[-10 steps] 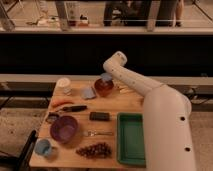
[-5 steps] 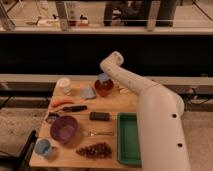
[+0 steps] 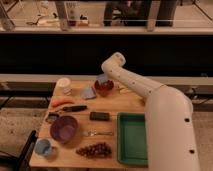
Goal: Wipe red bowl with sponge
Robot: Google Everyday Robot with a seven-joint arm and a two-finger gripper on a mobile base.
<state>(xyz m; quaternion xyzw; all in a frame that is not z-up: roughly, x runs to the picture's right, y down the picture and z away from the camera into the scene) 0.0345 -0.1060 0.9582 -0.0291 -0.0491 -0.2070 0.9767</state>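
The red bowl (image 3: 104,89) sits at the back middle of the wooden table (image 3: 127,106). The gripper (image 3: 103,81) at the end of the white arm hangs just over the bowl's far rim. It is shut on the sponge (image 3: 102,78), a small blue-grey block that touches or nearly touches the rim. The fingers themselves are mostly hidden behind the sponge and the wrist.
A paler grey-blue flat piece (image 3: 89,93) lies left of the bowl. A white cup (image 3: 63,85), a carrot (image 3: 62,102), a knife (image 3: 75,108), a purple bowl (image 3: 64,128), a light-blue cup (image 3: 44,147), grapes (image 3: 95,149), a fork (image 3: 97,133), a black block (image 3: 99,116) and a green tray (image 3: 132,137) are also there.
The arm's elbow swung slightly left and then back right, keeping the sponge at the red bowl. The bowl and the other objects stayed put.
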